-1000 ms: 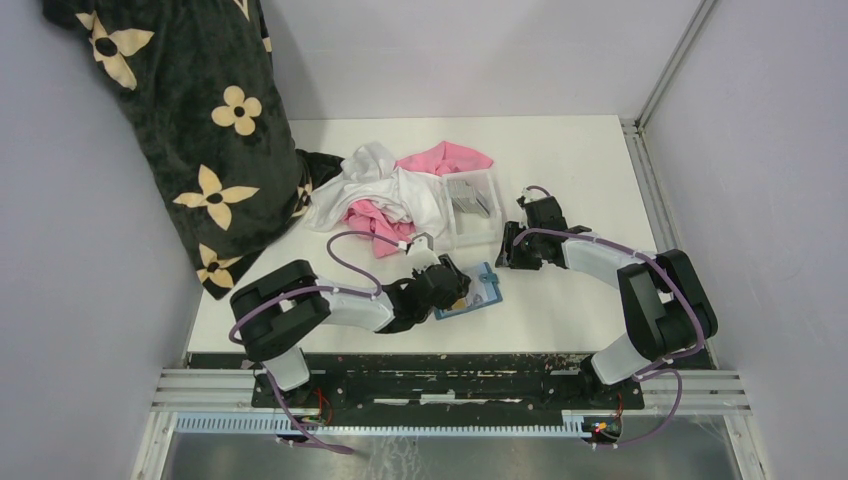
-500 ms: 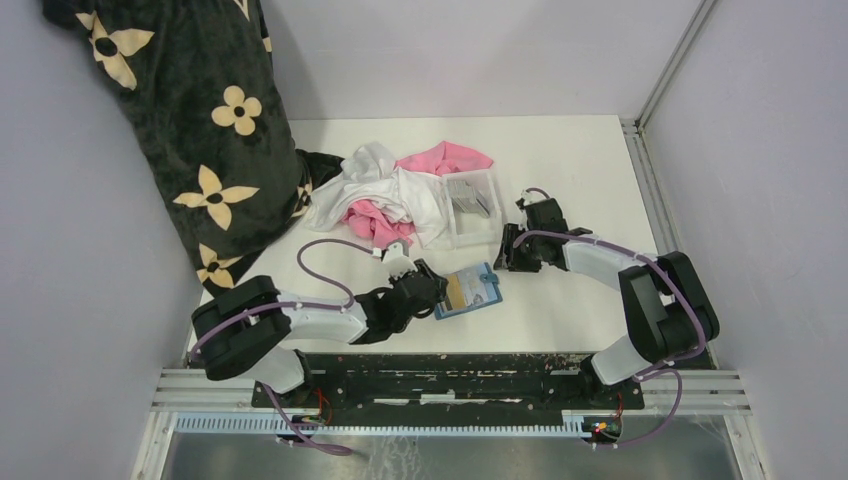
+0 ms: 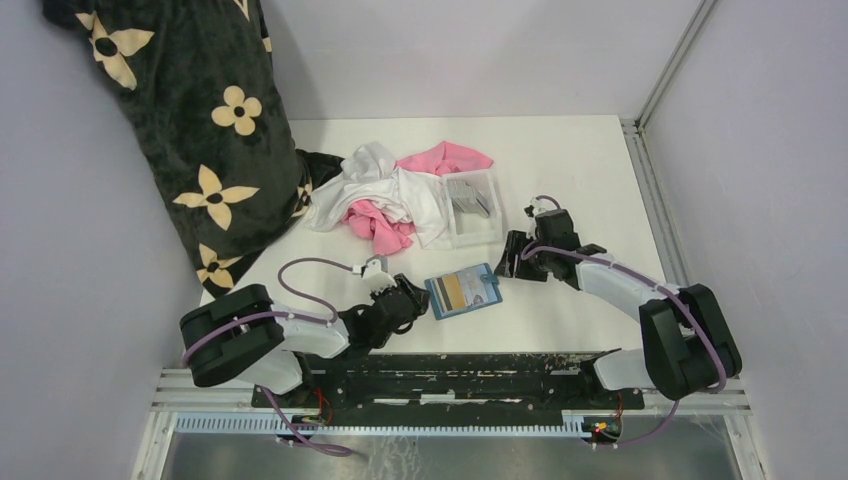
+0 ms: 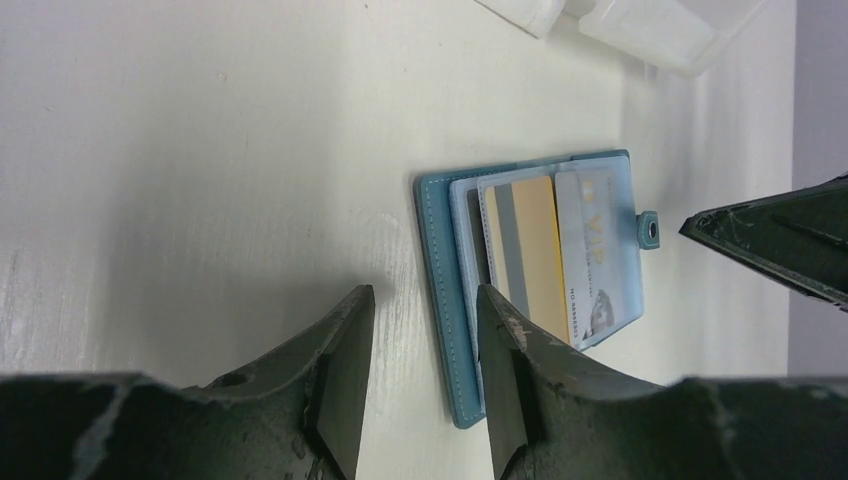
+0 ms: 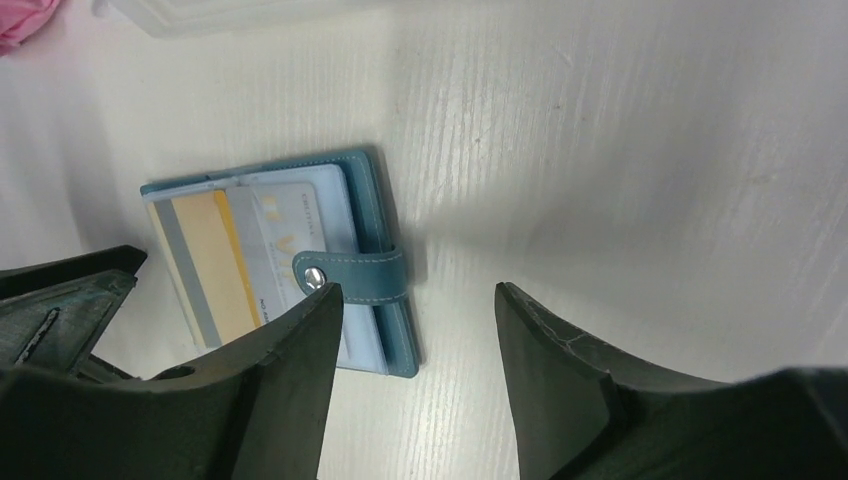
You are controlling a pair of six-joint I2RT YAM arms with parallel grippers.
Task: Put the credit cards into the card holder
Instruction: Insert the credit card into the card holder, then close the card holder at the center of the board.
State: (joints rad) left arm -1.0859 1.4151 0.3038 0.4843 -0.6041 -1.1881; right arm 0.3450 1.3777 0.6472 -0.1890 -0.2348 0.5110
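Lying open on the table (image 3: 570, 160), the card holder (image 3: 463, 291) holds a gold card (image 4: 525, 250); the left gripper (image 4: 422, 300) and right gripper (image 5: 415, 300) both gape empty beside it. Unpinned, it could skid when another card is pushed in.

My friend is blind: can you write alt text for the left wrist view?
A teal card holder lies open on a white table, a gold card and a silver card tucked in its slots. Dark fingers stand apart near it, empty.

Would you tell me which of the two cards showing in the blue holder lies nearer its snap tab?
The pale silvery VIP card, right beside the snap tab; the gold card lies beyond it.
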